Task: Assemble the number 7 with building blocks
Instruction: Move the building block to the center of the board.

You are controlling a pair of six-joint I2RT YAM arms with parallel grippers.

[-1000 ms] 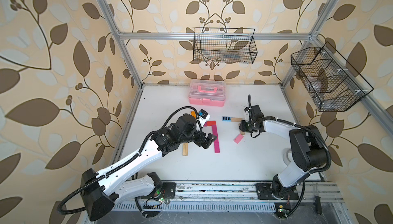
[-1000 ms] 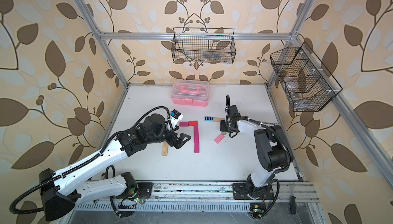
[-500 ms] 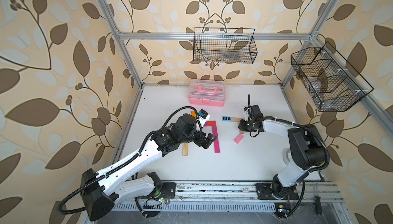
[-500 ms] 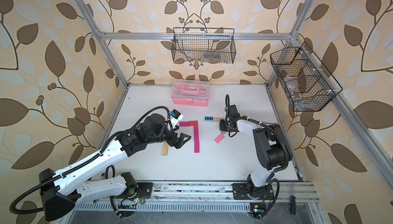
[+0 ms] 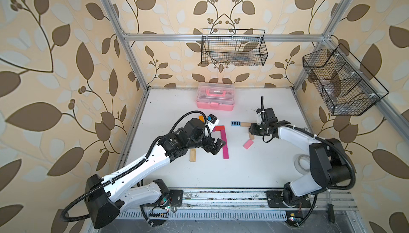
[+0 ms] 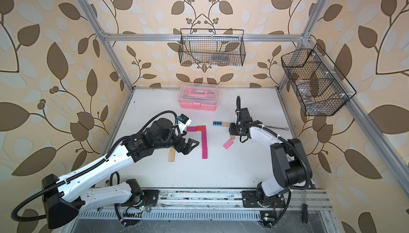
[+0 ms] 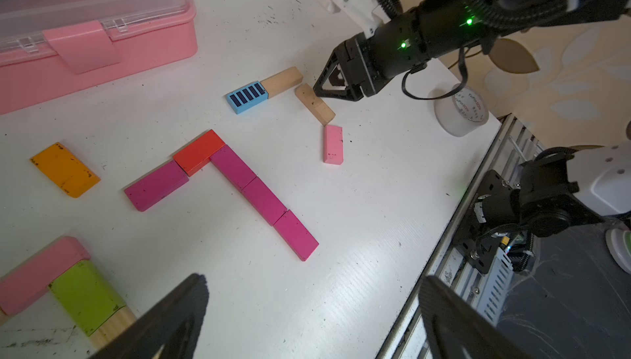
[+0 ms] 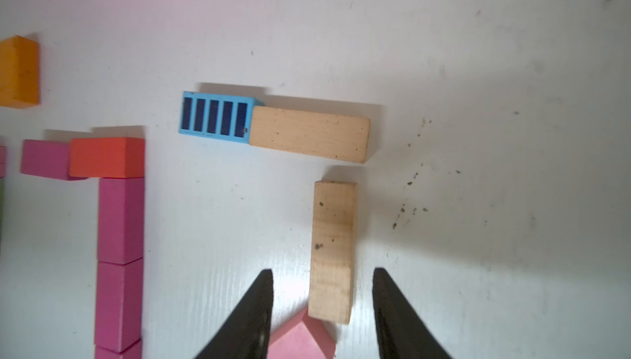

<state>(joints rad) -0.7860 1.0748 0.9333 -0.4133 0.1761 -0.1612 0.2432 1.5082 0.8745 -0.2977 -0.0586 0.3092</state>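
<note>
1. R gripper (image 8: 322, 272) sits low over the table (image 8: 495, 67); jaws partway apart, gripping nothing; a plain wood block (image 8: 333, 238) lies flat between them w/ a gap each side.
2. Just ahead of its tips: a 2nd wood block (image 8: 309, 134) lying crosswise, small gap to the first; a blue-striped block (image 8: 215, 116) butts its end on the side toward the number 7 (image 7: 264, 200).
3. Right under the R gripper, by the first wood block's near end: a light pink block (image 8: 302, 338); touching or not, can't tell.
4. L gripper (image 7: 312, 278): jaws wide, empty; stands just beside the 7's stem.
5. That 7: a magenta block (image 7: 155, 185) + red block (image 7: 199, 152) end to end as top bar; 3 more magenta blocks in a row down from the red one; all flat on the table, between the two grippers; stem's foot nearest the L gripper.
6. Past the bar's free end: an orange block (image 7: 65, 169), apart; close beside the L gripper: another pink block (image 7: 37, 272) touching a lime green block (image 7: 85, 296).
7. Beyond the 7, far from the L gripper: pink case (image 7: 102, 50); tape roll (image 7: 461, 111) next to the R arm.
</note>
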